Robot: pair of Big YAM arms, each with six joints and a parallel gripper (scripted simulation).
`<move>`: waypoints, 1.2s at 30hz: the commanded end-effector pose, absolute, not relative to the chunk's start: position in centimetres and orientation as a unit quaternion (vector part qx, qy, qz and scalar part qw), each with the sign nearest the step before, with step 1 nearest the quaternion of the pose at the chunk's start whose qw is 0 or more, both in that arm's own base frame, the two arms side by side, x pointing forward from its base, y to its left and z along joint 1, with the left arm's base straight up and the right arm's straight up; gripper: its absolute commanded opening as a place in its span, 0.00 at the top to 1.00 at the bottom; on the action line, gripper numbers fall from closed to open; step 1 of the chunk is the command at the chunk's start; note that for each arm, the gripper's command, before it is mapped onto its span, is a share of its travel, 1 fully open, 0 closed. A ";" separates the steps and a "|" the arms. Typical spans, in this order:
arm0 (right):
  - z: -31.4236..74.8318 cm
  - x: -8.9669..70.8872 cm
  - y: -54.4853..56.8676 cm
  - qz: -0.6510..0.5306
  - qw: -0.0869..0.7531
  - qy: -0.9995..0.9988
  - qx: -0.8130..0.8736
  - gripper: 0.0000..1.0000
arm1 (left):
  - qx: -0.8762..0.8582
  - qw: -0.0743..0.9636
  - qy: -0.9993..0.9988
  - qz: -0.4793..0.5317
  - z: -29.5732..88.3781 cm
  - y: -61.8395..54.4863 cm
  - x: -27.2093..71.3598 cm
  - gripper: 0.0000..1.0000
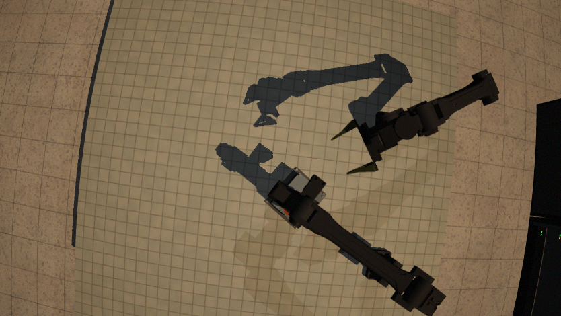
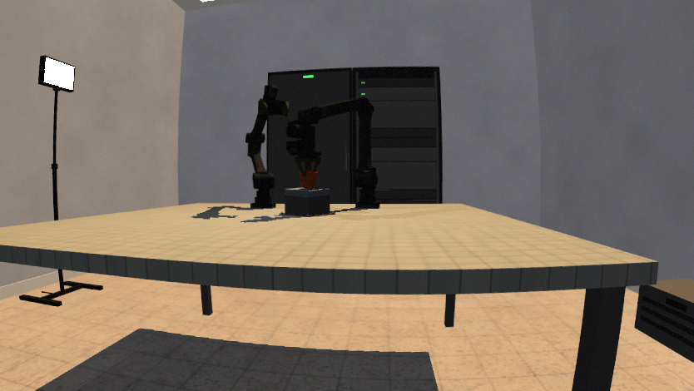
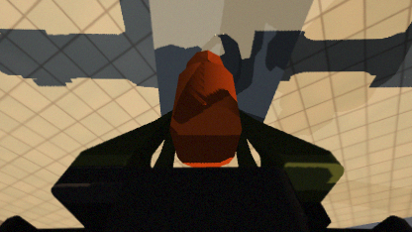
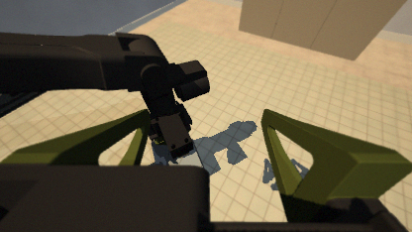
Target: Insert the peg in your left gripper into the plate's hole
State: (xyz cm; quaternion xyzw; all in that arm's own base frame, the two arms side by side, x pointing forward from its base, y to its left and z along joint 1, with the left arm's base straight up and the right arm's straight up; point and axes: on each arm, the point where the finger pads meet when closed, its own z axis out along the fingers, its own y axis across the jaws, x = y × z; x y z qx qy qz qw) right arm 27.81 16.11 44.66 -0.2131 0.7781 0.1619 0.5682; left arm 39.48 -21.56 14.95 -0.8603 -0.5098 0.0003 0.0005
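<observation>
My left gripper (image 2: 308, 170) (image 3: 205, 116) is shut on the orange faceted peg (image 2: 308, 180) (image 3: 205, 106), which points down. The peg's lower end is at the top of the pale plate (image 1: 298, 179) (image 2: 294, 191) (image 3: 188, 20) (image 4: 191, 160), on a dark block. I cannot tell whether it touches the plate or has entered the hole; the hole is not clearly visible behind the peg and shadows. In the top view the left arm hides all but a sliver of the peg. My right gripper (image 1: 340, 156) (image 4: 205, 115) is open and empty, raised to the side of the plate.
The left arm (image 1: 353, 235) (image 4: 74, 61) reaches over the plate, with its wrist above it. The right arm (image 1: 451, 99) is raised beside it, its fingers pointing past the left wrist. Dark arm shadows (image 1: 325, 76) fall on the tiled table top and across the plate.
</observation>
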 end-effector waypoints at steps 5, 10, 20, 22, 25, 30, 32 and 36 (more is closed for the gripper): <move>42.6 20.0 17.0 0.192 0.517 0.784 -0.285 0.00 | -0.860 -0.014 -0.510 -0.007 16.1 -22.0 40.2 0.54; 41.4 19.1 17.3 0.194 0.501 0.789 -0.299 0.00 | -0.860 -0.015 -0.510 -0.008 16.1 -22.0 40.2 0.54; 41.7 19.3 17.0 0.193 0.504 0.789 -0.295 0.00 | -0.860 -0.030 -0.510 -0.017 18.7 -22.3 40.7 0.60; 41.7 19.3 17.0 0.193 0.504 0.789 -0.295 0.00 | -0.860 -0.030 -0.510 -0.017 19.6 -22.2 40.7 0.60; 41.7 19.3 17.0 0.193 0.504 0.789 -0.295 0.00 | -0.860 -0.030 -0.510 -0.017 20.8 -22.2 40.6 0.60; 41.7 19.3 17.0 0.193 0.504 0.789 -0.295 0.00 | -0.860 -0.030 -0.510 -0.017 20.8 -22.2 40.6 0.60; 41.7 19.3 17.0 0.193 0.504 0.789 -0.295 0.00 | -0.860 -0.031 -0.510 -0.018 20.8 -22.2 40.7 0.60; 41.7 19.3 17.0 0.193 0.504 0.789 -0.295 0.00 | -0.860 -0.032 -0.510 -0.018 20.8 -22.2 40.7 0.60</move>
